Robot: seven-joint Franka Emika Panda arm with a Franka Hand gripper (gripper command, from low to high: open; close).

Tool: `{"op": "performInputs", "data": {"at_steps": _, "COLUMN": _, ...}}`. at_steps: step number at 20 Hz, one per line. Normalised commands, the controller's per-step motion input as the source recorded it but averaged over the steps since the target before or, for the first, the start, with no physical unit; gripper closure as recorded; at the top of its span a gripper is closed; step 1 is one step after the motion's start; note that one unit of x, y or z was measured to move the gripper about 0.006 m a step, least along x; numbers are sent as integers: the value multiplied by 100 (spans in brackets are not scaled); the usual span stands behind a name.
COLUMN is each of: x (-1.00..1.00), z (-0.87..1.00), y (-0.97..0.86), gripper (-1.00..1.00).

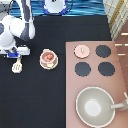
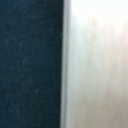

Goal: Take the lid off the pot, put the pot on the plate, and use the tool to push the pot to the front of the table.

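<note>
I see the black table (image 1: 55,95) with the stove counter (image 1: 95,75) at the exterior view's right, the grey sink set in it. The lid (image 1: 82,50) lies on that counter. The pot (image 1: 48,58) sits on the plate (image 1: 48,64), uncovered. The tool (image 1: 18,64) runs top to bottom, head toward the bottom. My arm bends down at the left; the gripper (image 1: 16,52) sits at the tool's handle end, and I cannot tell how it is set

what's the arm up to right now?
The gripper is at the exterior view's left edge, right above the tool lying on the black table. The lid is already off, resting on the stove counter. The pot sits uncovered on the plate, a little to the tool's right.
</note>
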Motion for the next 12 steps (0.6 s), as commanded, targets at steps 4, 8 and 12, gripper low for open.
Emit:
{"op": "performInputs", "data": {"at_steps": 4, "x": 46, "z": 15, "y": 15, "gripper": 100}}
{"op": "performInputs", "data": {"at_steps": 8, "x": 22, "z": 25, "y": 17, "gripper": 100}}
{"op": "performInputs", "data": {"at_steps": 12, "x": -51, "z": 23, "y": 5, "gripper": 100}}
